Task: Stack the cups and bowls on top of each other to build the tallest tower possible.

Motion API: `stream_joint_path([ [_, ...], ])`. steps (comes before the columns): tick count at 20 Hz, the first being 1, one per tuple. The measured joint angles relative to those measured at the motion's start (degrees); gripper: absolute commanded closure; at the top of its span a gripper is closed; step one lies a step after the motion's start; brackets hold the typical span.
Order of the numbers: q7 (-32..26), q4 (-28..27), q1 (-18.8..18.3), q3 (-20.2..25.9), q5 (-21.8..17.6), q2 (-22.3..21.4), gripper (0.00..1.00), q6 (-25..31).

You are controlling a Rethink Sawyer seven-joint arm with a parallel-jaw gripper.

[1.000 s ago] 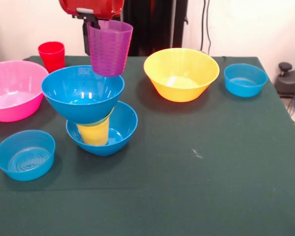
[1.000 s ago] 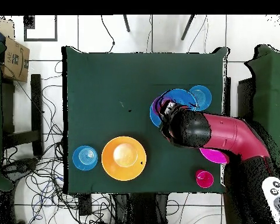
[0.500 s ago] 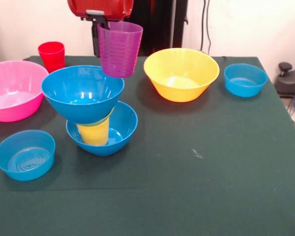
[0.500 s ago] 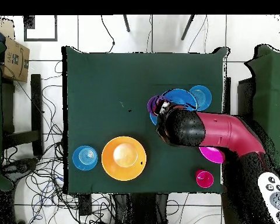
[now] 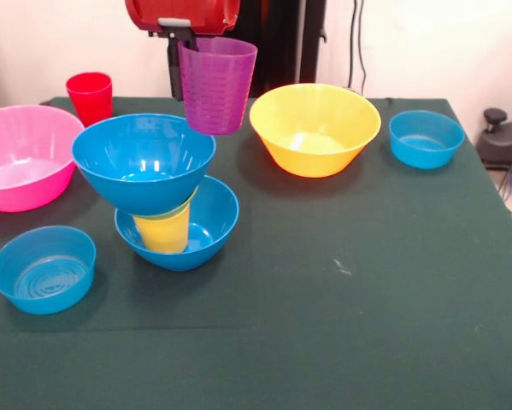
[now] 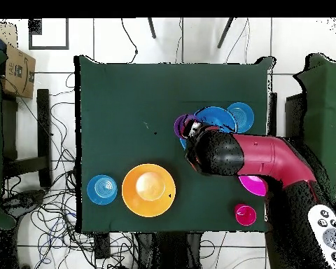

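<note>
my gripper [image 5: 190,47] is clamped on the purple cup's [image 5: 217,84] rim, holding it in the air just right of the tower's [image 5: 157,192] top blue bowl [image 5: 143,162]. no readable writing.

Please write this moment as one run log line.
gripper: shut on purple cup | cup: in air, beside upper blue bowl | tower: standing | red cup: unused
</note>
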Motion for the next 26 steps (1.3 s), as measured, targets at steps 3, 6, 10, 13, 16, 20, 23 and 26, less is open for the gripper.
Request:
stream_joint_path([
  [3, 0.00, 0.14, -0.61, 0.53, -0.24, -0.01, 1.00, 0.01],
  [6, 0.00, 0.26, -1.60, 1.08, -0.25, 0.00, 1.00, 0.02],
  [10, 0.00, 0.28, -3.39, 1.61, -0.35, 0.00, 1.00, 0.02],
  [13, 0.00, 0.27, -4.34, 1.69, -0.96, 0.00, 1.00, 0.18],
  [16, 0.00, 0.27, -4.94, 1.70, -2.34, -0.01, 1.00, 1.12],
  [20, 0.00, 0.27, -5.06, 1.77, -3.72, -0.01, 1.00, 1.70],
  [23, 0.00, 0.28, -5.13, 2.01, -4.76, -0.01, 1.00, 1.77],
  [26, 0.00, 0.32, -5.33, 2.54, -5.86, -0.01, 1.00, 1.77],
])
